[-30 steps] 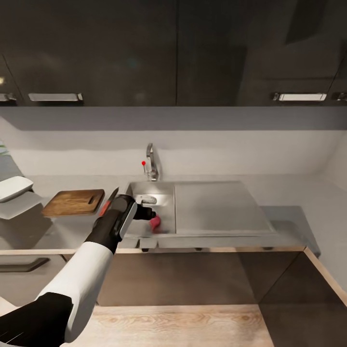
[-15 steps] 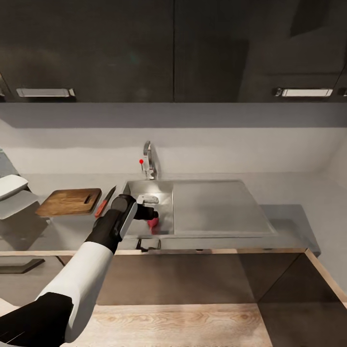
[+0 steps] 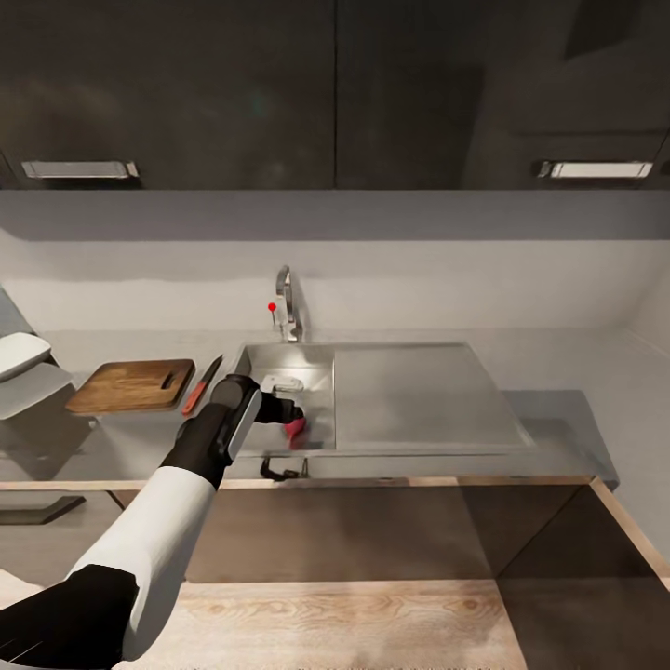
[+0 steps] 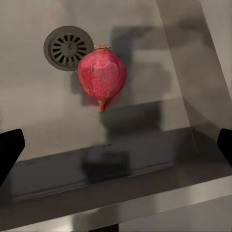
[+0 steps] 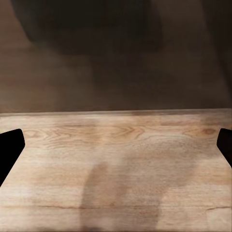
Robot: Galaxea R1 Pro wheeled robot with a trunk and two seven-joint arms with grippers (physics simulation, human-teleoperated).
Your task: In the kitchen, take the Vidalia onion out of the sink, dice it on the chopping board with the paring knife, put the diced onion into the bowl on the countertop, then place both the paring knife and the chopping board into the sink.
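One onion [image 4: 102,76] lies in the sink [image 4: 159,43] beside the drain [image 4: 68,47], ahead of our left gripper [image 4: 116,145] and clear of both fingertips. The left fingers [image 4: 10,147] are spread wide, empty. Our right fingers [image 5: 9,145] are likewise spread over wood floor [image 5: 121,169]. Board [image 3: 130,385] and knife [image 3: 201,384] rest on the countertop [image 3: 121,437].

Greys, dark cabinets, and a few spots of red

The onion [image 4: 101,76] is mottled pinkish red against the dull grey steel sink [image 3: 312,368], beside a dark slotted drain [image 4: 69,47]. At centre left of the head view, the chopping board [image 3: 130,385] is warm brown wood and the paring knife [image 3: 201,385] has a red handle and dark blade. The faucet [image 3: 288,312] is chrome with a red knob, the countertop [image 3: 558,419] glossy grey, the bowl [image 3: 19,354] white, the floor [image 5: 116,164] pale woodgrain.
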